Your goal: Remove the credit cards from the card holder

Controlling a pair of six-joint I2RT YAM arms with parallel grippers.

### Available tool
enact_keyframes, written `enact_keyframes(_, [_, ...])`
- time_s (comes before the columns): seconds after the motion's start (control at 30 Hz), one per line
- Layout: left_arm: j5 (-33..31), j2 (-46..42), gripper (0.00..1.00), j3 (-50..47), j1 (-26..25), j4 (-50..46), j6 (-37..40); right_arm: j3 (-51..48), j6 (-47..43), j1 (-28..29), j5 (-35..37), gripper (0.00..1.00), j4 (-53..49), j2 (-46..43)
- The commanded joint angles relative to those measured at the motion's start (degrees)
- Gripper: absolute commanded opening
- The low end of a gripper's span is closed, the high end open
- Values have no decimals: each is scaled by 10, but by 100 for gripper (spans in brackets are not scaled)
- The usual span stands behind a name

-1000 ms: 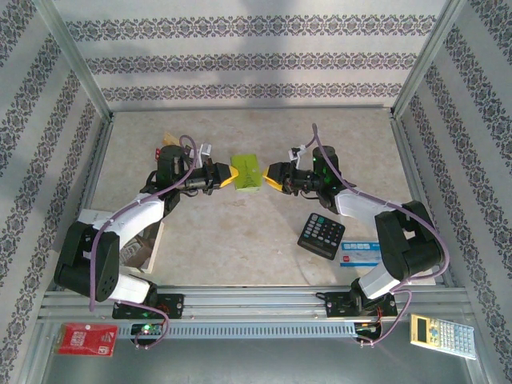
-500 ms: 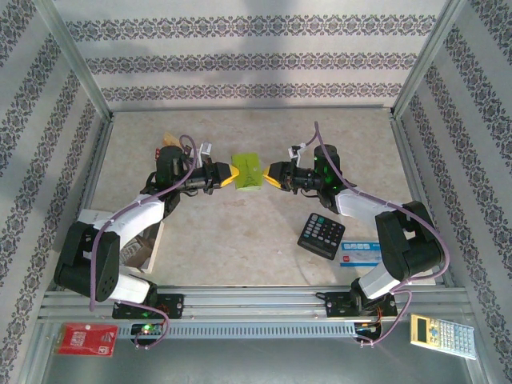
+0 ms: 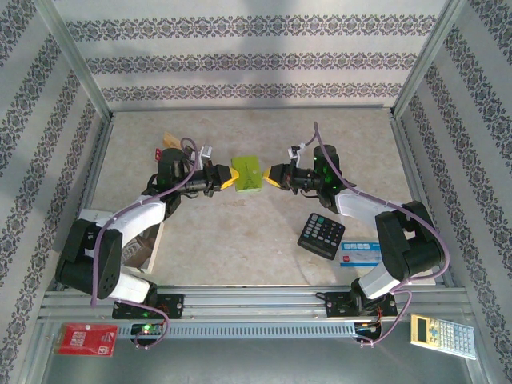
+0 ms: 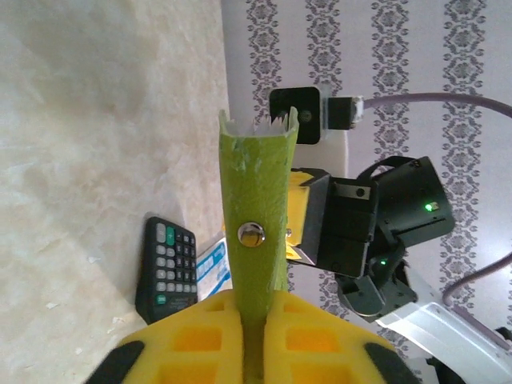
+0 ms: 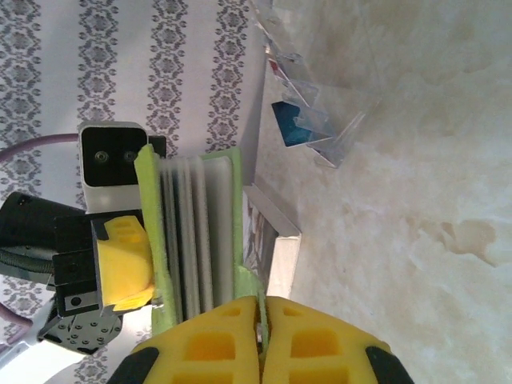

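Toward the near right corner of the counter lie a black calculator and, beside it, a blue-and-white box, both well apart from the work.

Farther in, above the middle of the counter, the two arms meet nose to nose. The card holder hangs between them, off the surface, with its long axis running near to far across the line of the grippers. The left gripper is pressed together on the cover at the holder's left side. The right gripper pinches a thin green flap at its right side. Neither arm is nearer, since each touches its own side.

The coming move seems to turn on this: with both grippers occupied, spreading the covers means pulling them left and right, and one gripper would probably have to let go before it could reach any card.

The left wrist view shows the outer green cover edge-on with its metal snap stud, nothing of the inside. The right wrist view shows what that one hides, a stack of pale inner leaves between the covers. I cannot tell credit cards from pocket leaves there.
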Motion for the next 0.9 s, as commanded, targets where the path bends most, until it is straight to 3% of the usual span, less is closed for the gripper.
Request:
enact_keyframes(0.0, [-10,20,18,-18,0,-24,30,-6,-52,-1,38,0,-46,11])
enact_keyframes(0.1, [-37,46,24,-21,-15,-66,64,-16,-74,0,52,0,-64,24])
enact_keyframes(0.23, [-50,97,31,-24,-32,-47,62,-16,-106,9,70,0,-103,37])
enact_keyframes(0.37, [-71,128,40,-21,-36,-64,75,4,-170,23,109,0,-192,46])
enact_keyframes(0.7, [-212,79,54,31,-57,-293,194,81,-256,60,159,0,-324,67])
enact_keyframes(0.87, [-251,84,55,57,-91,-317,203,90,-274,50,192,0,-362,67])
